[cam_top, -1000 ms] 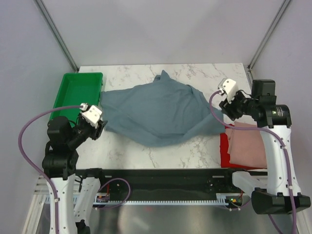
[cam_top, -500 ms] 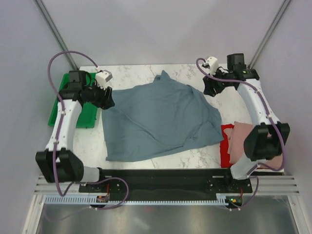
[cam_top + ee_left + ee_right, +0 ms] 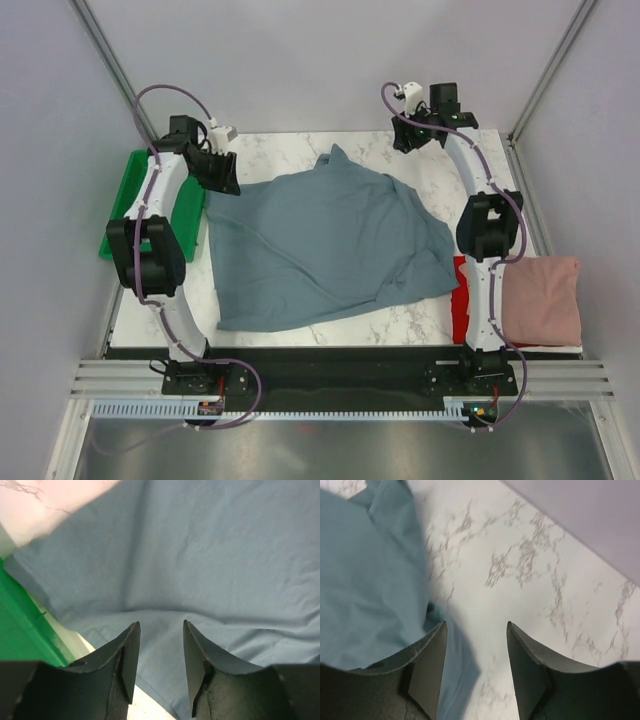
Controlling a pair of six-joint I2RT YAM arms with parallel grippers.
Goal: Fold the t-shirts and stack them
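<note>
The slate blue-grey t-shirt (image 3: 330, 240) lies spread out and wrinkled over the middle of the marble table (image 3: 280, 145). My left gripper (image 3: 226, 178) is open and empty, just above the shirt's far left corner. In the left wrist view (image 3: 160, 625) its fingers frame the shirt's hem (image 3: 200, 580). My right gripper (image 3: 404, 140) is open and empty over bare marble at the far right, beside the shirt's back edge (image 3: 365, 580); it shows in the right wrist view (image 3: 476, 625). The folded dusty pink t-shirt (image 3: 540, 300) lies on the bright red t-shirt (image 3: 461, 310) at the near right.
A green plastic tray (image 3: 150, 190) stands at the table's left edge, right beside my left gripper; its rim shows in the left wrist view (image 3: 25, 640). Grey walls and metal frame posts (image 3: 545, 70) enclose the back. A black rail (image 3: 320, 365) runs along the near edge.
Both arms have swung from the table's near sides out to its far edge. The blue-grey shirt has settled flatter over the table. The pink shirt is uncovered.
</note>
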